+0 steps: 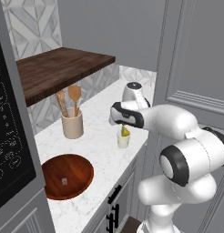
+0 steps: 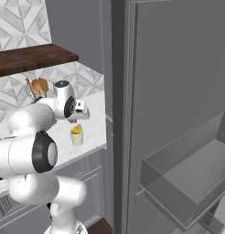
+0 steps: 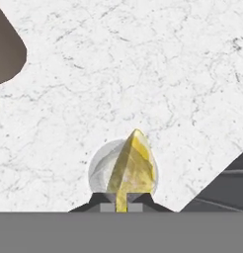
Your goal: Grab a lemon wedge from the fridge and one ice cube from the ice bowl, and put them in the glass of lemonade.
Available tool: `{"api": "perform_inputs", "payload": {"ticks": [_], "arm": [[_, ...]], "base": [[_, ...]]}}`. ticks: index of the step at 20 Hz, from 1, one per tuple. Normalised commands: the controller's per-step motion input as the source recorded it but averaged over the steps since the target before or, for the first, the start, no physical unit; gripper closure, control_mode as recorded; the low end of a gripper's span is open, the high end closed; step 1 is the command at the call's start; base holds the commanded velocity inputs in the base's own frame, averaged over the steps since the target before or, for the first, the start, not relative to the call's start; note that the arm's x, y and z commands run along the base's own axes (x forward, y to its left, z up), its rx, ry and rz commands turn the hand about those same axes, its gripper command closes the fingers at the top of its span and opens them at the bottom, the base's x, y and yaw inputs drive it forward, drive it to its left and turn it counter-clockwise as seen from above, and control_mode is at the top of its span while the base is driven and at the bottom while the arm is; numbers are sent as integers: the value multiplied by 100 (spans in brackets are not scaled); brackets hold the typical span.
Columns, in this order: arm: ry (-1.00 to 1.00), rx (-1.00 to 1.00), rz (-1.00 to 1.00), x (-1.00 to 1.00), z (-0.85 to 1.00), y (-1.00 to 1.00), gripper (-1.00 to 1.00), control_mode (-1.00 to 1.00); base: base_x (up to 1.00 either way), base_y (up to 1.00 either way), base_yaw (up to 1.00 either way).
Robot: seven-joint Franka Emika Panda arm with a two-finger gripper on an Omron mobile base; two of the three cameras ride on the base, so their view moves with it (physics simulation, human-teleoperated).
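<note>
Where the white marble-patterned counter (image 1: 93,145) runs along the wall, a grey-and-white geometric tile backsplash (image 1: 32,25) rises behind it and one dark wooden shelf (image 1: 59,68) hangs above. Light grey panelled cabinets (image 1: 111,200) with black handles sit below the counter, and the tall dark grey fridge (image 2: 178,91) stands at its end.

The counter carries one beige utensil crock (image 1: 72,125) holding wooden spoons, one wide reddish-brown wooden ice bowl (image 1: 67,175) and one small clear glass of lemonade (image 1: 123,140). One tiny pale ice cube (image 1: 64,181) lies in the bowl.

The two-finger gripper (image 3: 122,205) is clamped on the single bright yellow pointed lemon wedge (image 3: 132,168). In the hand view the wedge hangs directly above the mouth of the glass; in the base views it sits at the rim of the glass. Whether it touches the liquid cannot be determined.
</note>
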Motion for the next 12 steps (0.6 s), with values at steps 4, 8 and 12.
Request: {"api": "perform_inputs", "payload": {"ticks": [4,8,12], "arm": [[0,0,0,8,0,0,100,-100],[0,0,0,-3,0,0,100,-100],[0,0,0,-1,-7,0,100,-100]], "base": [[0,0,0],[0,0,0],[0,0,0]]}}
